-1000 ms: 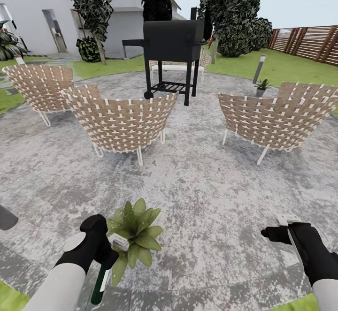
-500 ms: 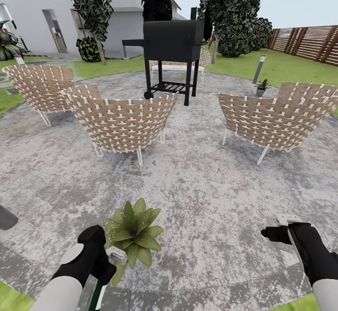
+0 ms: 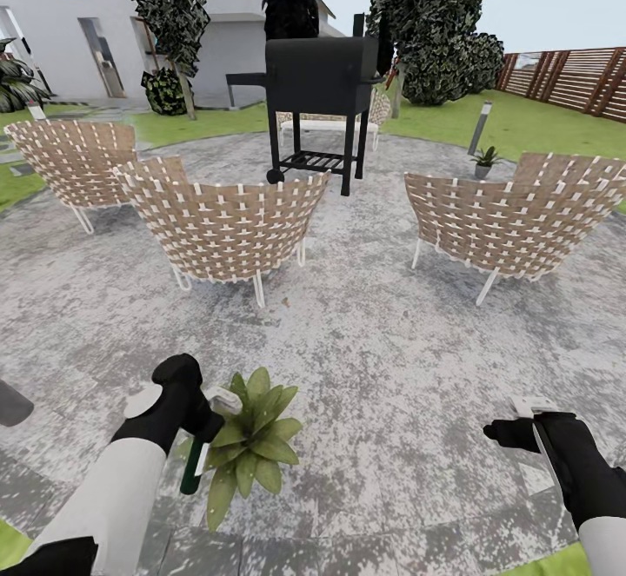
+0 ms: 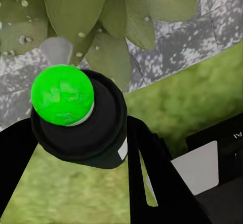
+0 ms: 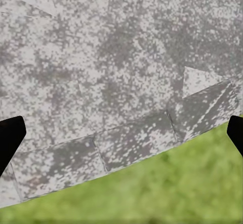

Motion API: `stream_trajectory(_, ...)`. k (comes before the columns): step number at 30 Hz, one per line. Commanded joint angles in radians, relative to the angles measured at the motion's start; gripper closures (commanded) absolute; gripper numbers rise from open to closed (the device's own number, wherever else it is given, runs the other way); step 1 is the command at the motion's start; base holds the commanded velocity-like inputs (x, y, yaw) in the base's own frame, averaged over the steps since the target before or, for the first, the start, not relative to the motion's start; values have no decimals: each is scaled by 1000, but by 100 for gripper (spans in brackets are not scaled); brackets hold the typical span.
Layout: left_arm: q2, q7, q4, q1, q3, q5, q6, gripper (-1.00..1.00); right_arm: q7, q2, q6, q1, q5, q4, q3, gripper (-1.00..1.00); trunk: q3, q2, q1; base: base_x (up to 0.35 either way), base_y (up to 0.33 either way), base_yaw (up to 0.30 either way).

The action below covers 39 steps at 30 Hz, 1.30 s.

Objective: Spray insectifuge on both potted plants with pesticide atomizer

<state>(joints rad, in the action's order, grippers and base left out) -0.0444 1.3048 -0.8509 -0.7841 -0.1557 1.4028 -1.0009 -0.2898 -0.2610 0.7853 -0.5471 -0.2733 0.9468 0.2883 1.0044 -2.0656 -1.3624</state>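
My left gripper (image 3: 204, 424) is shut on the pesticide atomizer (image 3: 191, 469), a slim dark green bottle that hangs down from my hand. It sits right against the left leaves of a potted plant (image 3: 254, 444), a low rosette on the patio at the near left. In the left wrist view the bottle's bright green cap (image 4: 63, 95) points at the plant's broad leaves (image 4: 76, 6), and a black finger (image 4: 152, 183) runs along the bottle. My right gripper (image 3: 519, 427) hovers open over bare paving at the near right. A second small plant (image 3: 485, 157) stands far back by a lamp post.
Three woven chairs (image 3: 228, 224) (image 3: 74, 159) (image 3: 513, 220) ring the grey patio (image 3: 391, 359), with a black grill (image 3: 322, 81) behind them. Lawn (image 5: 152, 193) borders the paving edge near my right hand. A brown slatted fence (image 3: 574, 76) runs at the far right.
My left arm dipped toward me, then rose and pushed forward with the bottle, which now hangs closer beside the plant's left leaves. The right arm has stayed where it was.
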Motion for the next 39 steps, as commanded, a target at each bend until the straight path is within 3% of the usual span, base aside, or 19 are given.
stream_trajectory(1,-1,10,-1,-2,-4,10,-8,100,-9,0,3,-1,-11,1,2,-100,1,0,0,0,0,0)
stream_trajectory(10,0,12,0,10,-11,3,-8,100,-9,0,3,-1,-11,1,2,-100,1,0,0,0,0,0)
stream_trajectory(13,5,16,1,54,-21,0,-7,100,-9,0,3,-1,-11,1,2,-100,1,0,0,0,0,0)
stream_trajectory(14,6,16,1,65,-35,-1,-7,100,-9,0,3,-1,-11,1,2,-100,1,0,0,0,0,0)
stream_trajectory(18,8,16,5,93,-189,2,-7,100,-9,0,3,-1,-12,1,2,-100,1,0,0,0,0,0)
stream_trajectory(20,9,16,7,104,-211,2,-7,100,-9,0,3,-1,-12,1,2,-100,1,0,0,0,0,0)
stream_trajectory(39,8,7,7,200,-207,10,-6,100,-9,0,3,-1,-12,1,2,-100,1,0,0,0,0,0)
